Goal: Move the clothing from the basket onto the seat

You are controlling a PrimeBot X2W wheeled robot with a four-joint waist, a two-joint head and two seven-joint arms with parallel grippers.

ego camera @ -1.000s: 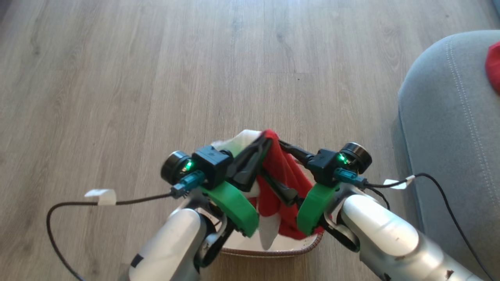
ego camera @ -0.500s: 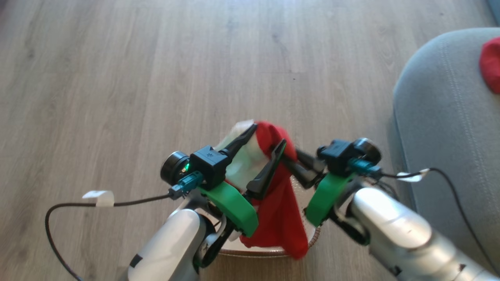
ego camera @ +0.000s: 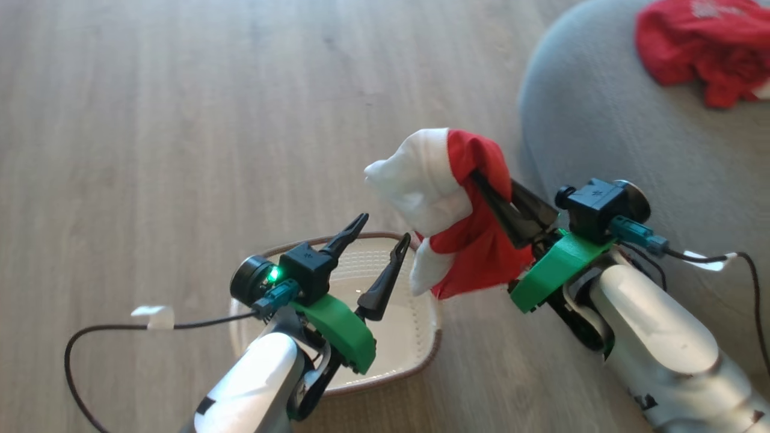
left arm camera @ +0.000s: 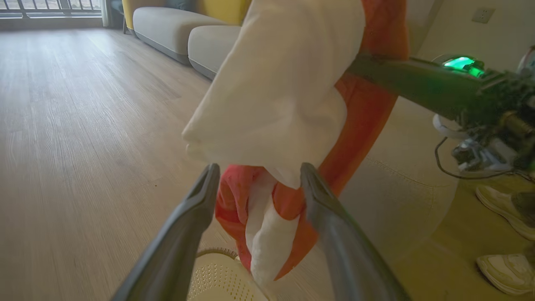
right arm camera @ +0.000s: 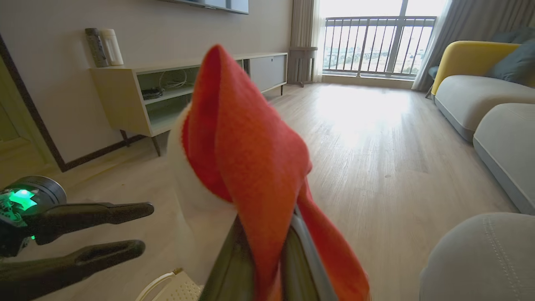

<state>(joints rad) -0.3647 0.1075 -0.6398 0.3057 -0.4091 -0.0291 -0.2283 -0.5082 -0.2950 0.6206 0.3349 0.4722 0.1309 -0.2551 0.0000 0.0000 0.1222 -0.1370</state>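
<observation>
Right gripper (ego camera: 488,187): two long dark fingers pressed narrow on a fold of the garment (ego camera: 448,198), a soft, felt-like piece in bright red with a plump white section (ego camera: 421,180). The cloth drapes over the fingertips and hangs free in the air, at 1 o'clock from the basket (ego camera: 434,337) and at 9 o'clock from the seat (ego camera: 601,126). Left gripper (ego camera: 385,227): spread wide and holding nothing, poised above the basket, with the garment's lower end near its tips at 4 o'clock. In the left wrist view the red and white folds show between its two fingers (left arm camera: 184,230); contact cannot be told. Basket: oval, cream-white plastic with a perforated wall, a brown woven-look rim and a smooth pale bottom, standing on the wood-grain plank floor (ego camera: 150,120). Seat: grey woven upholstery with a rounded corner, at 2 o'clock in the head view. A second garment (ego camera: 698,42), crumpled and red, lies on it at 1 o'clock; its pale print is too small to read.
</observation>
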